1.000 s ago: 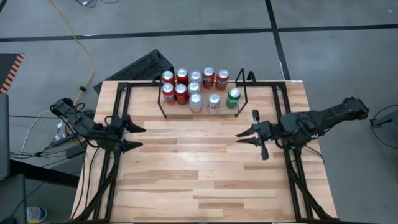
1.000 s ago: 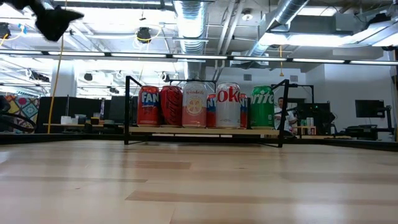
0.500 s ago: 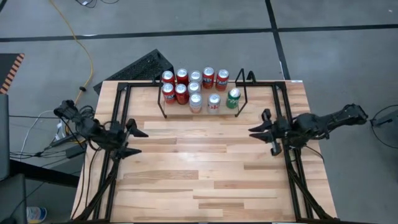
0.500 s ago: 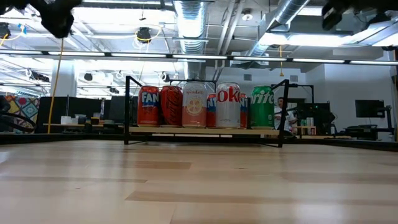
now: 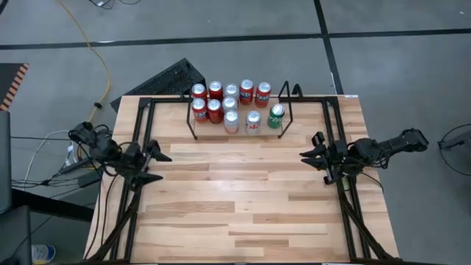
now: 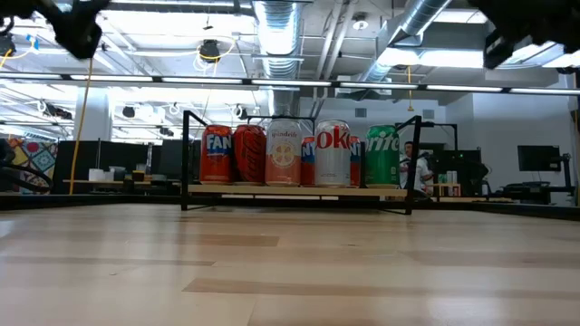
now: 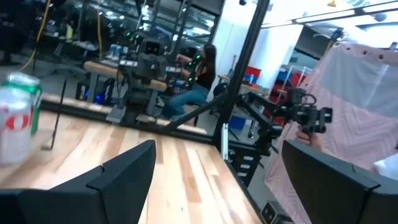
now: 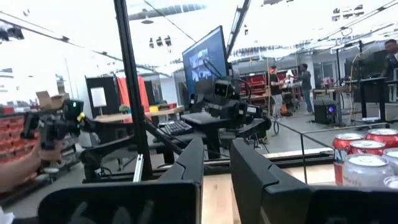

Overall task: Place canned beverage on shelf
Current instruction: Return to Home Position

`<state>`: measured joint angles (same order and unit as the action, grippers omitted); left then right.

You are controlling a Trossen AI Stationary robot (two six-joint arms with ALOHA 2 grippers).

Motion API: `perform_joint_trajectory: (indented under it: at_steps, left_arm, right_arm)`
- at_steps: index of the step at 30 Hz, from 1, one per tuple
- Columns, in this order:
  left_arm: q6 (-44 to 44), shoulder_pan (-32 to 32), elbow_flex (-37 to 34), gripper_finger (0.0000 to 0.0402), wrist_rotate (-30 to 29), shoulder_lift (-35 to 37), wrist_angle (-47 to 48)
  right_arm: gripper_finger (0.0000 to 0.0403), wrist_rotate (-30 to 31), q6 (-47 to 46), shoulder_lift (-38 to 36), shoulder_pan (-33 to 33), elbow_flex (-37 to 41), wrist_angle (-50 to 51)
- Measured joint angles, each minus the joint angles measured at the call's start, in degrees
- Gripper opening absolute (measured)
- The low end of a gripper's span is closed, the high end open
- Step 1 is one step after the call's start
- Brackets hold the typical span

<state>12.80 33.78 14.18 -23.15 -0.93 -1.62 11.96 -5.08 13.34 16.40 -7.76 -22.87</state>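
Both arms have drawn back from the middle of the worktop [image 5: 235, 206]: the right gripper [image 5: 305, 155], fingers pinched narrow and holding nothing, now sits by the right edge. The left gripper [image 5: 163, 166], spread wide and empty, is by the left edge, clearing off, I'd guess, since nothing is left to carry. Eleven cans [image 5: 231, 107] stand in up to three rows on the shelf [image 5: 221, 138] at the back edge, with bare pale planks in front and a ducted open workshop beyond.
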Motion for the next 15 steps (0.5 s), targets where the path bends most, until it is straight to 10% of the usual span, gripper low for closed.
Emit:
perform_joint_trajectory:
  at_steps: [15]
  left_arm:
    - [4.0,0.0,-13.5,0.0334,-3.4,0.0,-14.2]
  right_arm:
    - [0.0067,0.2,-2.1,0.2,0.0,7.2,-6.8]
